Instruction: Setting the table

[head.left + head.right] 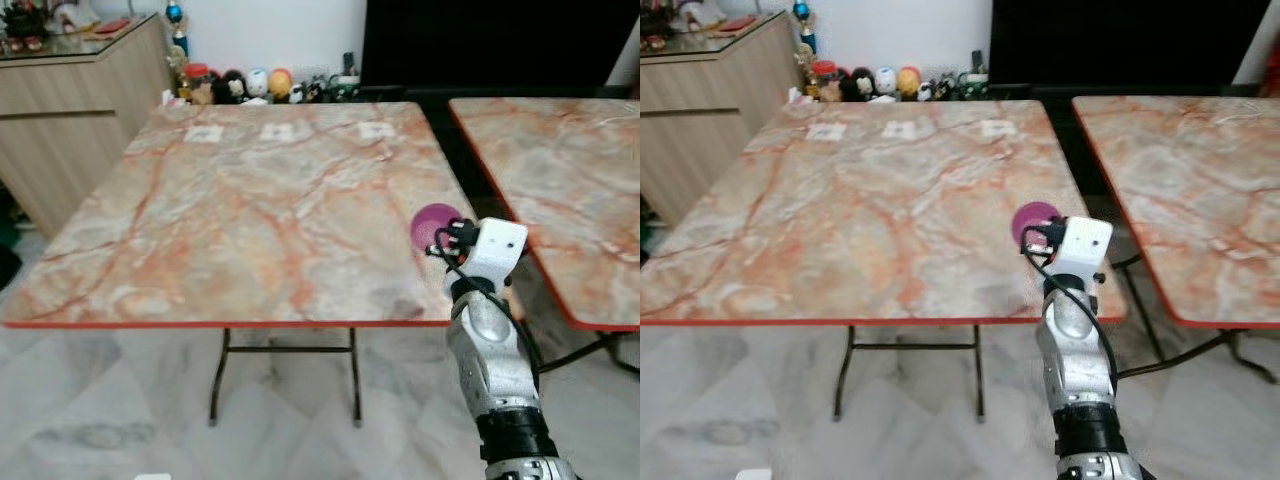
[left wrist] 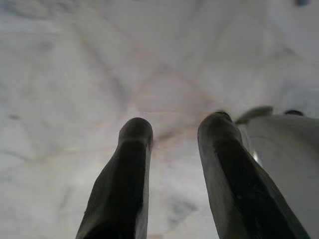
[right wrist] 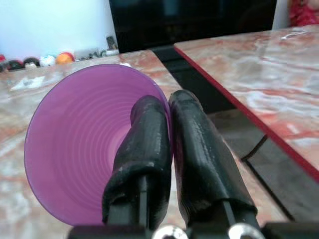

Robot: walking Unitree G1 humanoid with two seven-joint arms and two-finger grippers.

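My right gripper (image 3: 167,102) is shut on the rim of a purple plastic bowl (image 3: 75,149), one finger inside it and one outside. The bowl (image 1: 433,225) is tipped on its side with its opening toward the wrist. It sits over the near right corner of the marble-patterned table (image 1: 250,200); it is held clear of the top. The silver right arm (image 1: 490,350) reaches up from below the table's front edge. My left gripper (image 2: 174,124) hangs over pale floor tiles, open, with nothing between its fingers.
A second marble table (image 1: 570,170) stands to the right across a narrow gap (image 1: 485,190). Three white cards (image 1: 277,131) lie along the first table's far side. Small toys (image 1: 250,85) line the back wall, and a wooden sideboard (image 1: 80,90) stands at the left.
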